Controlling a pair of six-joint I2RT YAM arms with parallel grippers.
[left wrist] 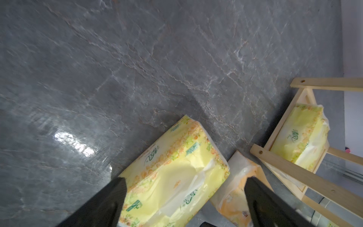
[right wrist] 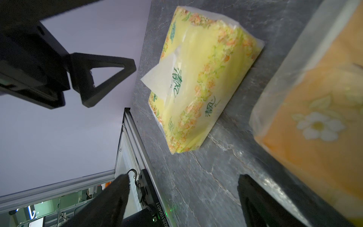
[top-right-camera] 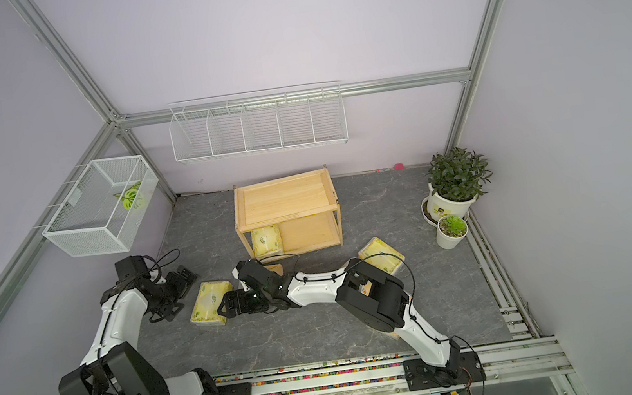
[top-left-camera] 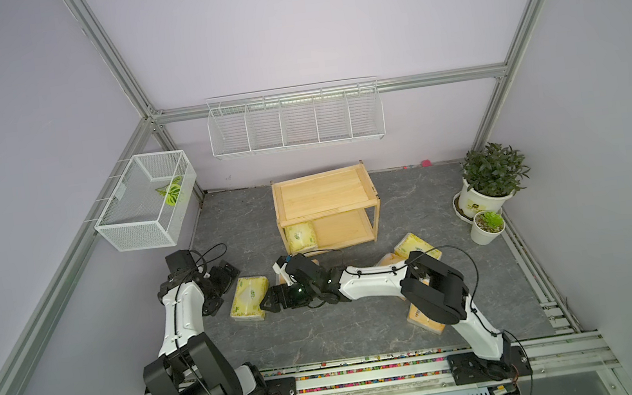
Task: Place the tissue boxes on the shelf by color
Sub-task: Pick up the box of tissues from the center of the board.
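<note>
**Collision risk at one pack**

A yellow pack [top-left-camera: 248, 299] lies ungripped on the table, in front of the shelf [top-left-camera: 324, 193], off its left corner. The left end effector [left wrist: 186, 178] and right end effector [top-left-camera: 264, 304] are both held open beside it. A clash could be caused if both close in, or the soft wrap could be pinched and dropped.

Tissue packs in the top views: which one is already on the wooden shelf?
The pale yellow-green pack on the lower tier of the wooden shelf. The other visible packs lie on the grey table.
</note>
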